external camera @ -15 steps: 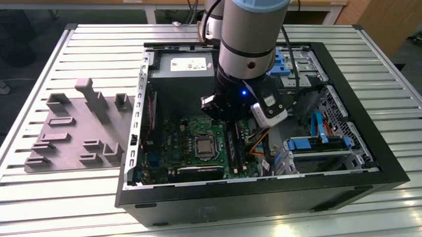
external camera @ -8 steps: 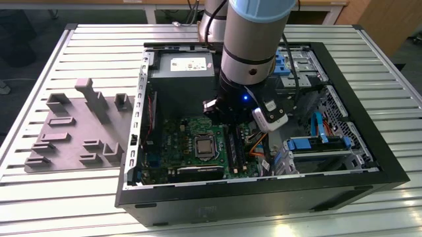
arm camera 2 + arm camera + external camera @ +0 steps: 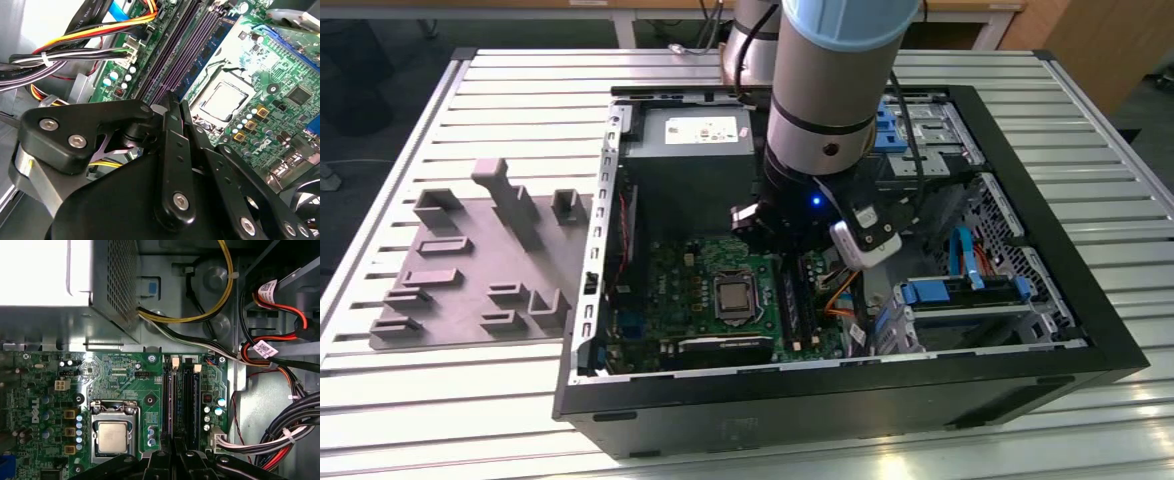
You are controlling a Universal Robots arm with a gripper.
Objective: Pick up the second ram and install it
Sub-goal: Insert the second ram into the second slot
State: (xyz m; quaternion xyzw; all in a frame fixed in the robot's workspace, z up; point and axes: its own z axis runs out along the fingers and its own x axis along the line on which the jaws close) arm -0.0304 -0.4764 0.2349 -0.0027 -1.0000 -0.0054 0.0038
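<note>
Gripper (image 3: 172, 102) sits low inside the open computer case (image 3: 1067, 330), fingers (image 3: 169, 135) drawn together with no gap visible at the tips. Nothing can be seen pinched between them. In both wrist views the tips stand directly over the black slot rails (image 3: 190, 400), near one end of them.

Second ram (image 3: 212, 42): in the second wrist view, a thin dark blue-green strip stands on edge along the slot bank, on the side nearest the processor (image 3: 112, 437). Its long axis runs parallel to the rails and points straight away from the fingertips. Whether the tips touch it cannot be told.

Green motherboard (image 3: 125, 375) lies flat beneath. Yellow, red and black cable bundles (image 3: 90, 35) pass beside the rails. The grey power-supply box (image 3: 687, 150) sits beyond the board. In the exterior view the arm (image 3: 834, 90) descends into the case, which rests on a slatted table (image 3: 454, 400).
</note>
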